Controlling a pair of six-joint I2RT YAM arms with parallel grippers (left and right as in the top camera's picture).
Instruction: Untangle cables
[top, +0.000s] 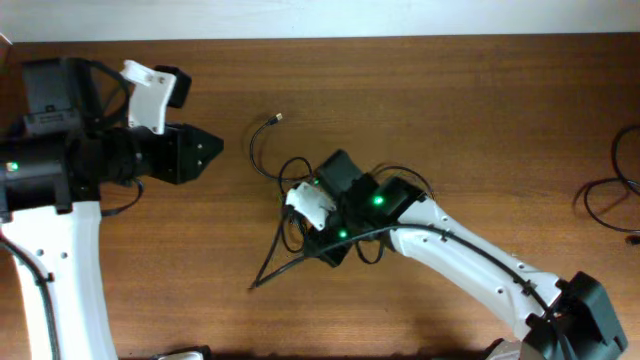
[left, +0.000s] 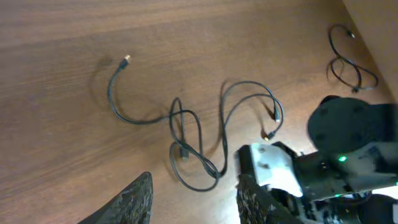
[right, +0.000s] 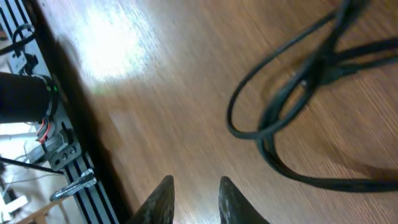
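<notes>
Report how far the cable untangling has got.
Done: one cable lies alone, well apart from the others. In hand: the right gripper hovers low beside the central tangle, nearly shut and gripping nothing. The left gripper is open, off to the side. Left: the tangle's loops cross one another in several places, so most of the work seems to remain.

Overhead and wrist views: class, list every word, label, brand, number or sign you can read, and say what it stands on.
No text can be read in any view.
The cables, the table and the green lights carry no lettering.
</notes>
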